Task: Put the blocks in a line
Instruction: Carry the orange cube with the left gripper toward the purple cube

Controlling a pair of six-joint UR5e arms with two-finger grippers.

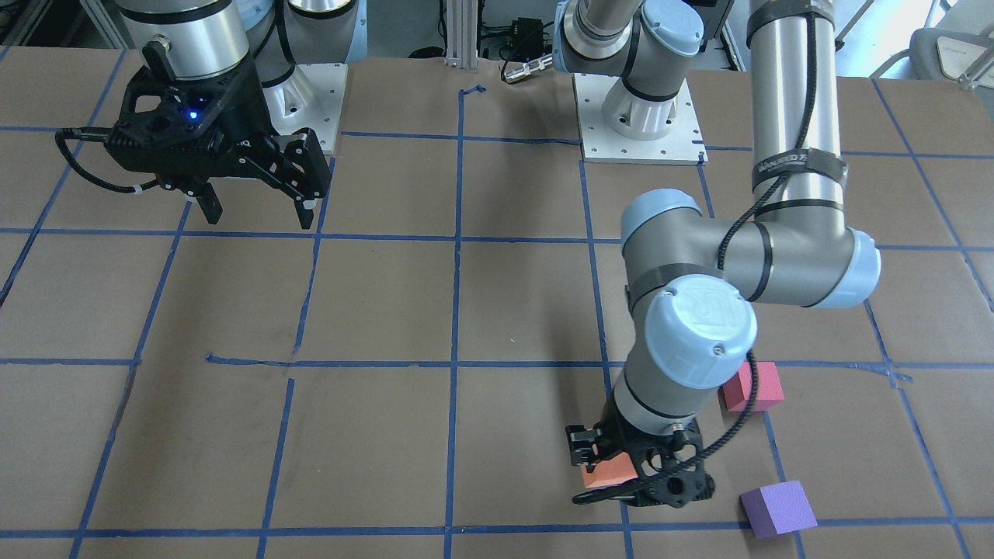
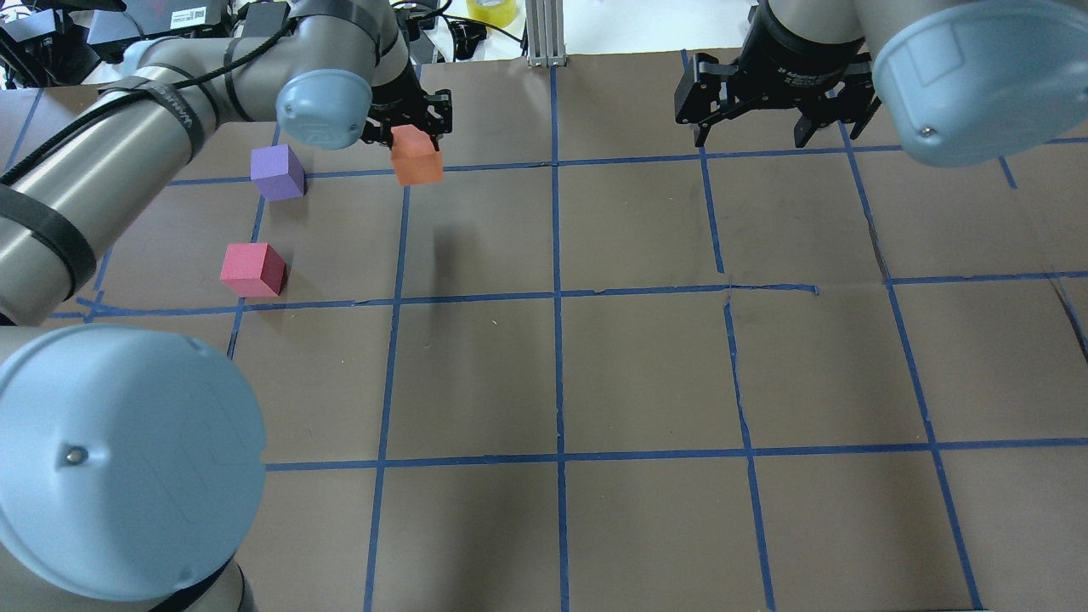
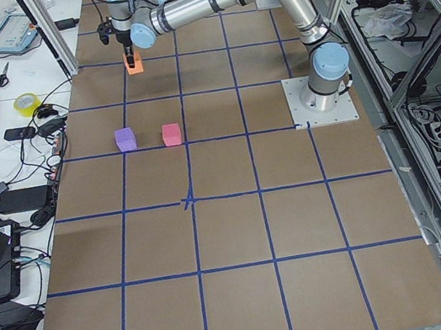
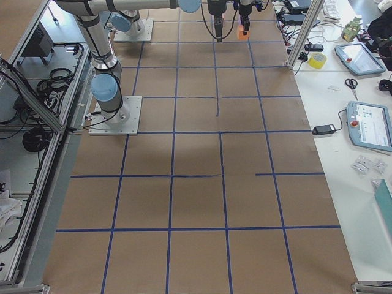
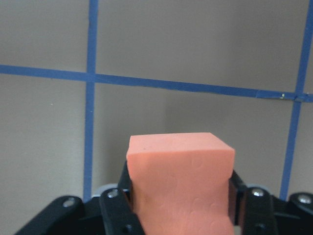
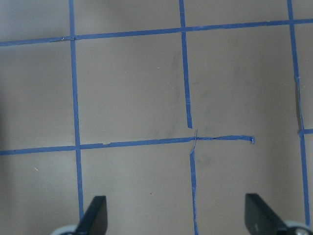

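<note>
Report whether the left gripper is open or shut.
The left gripper is shut on the orange block. In the left wrist view its fingers sit against both sides of the block, with no gap showing.

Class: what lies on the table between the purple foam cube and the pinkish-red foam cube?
No object: the overhead view shows only brown table cover and a blue tape line between the purple foam cube and the pinkish-red foam cube.

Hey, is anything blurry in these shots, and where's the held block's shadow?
Overhead view: a soft dark shadow lies on the table, nearer the camera than the orange block in the left gripper. Left wrist view: that block looms large and slightly soft.
</note>
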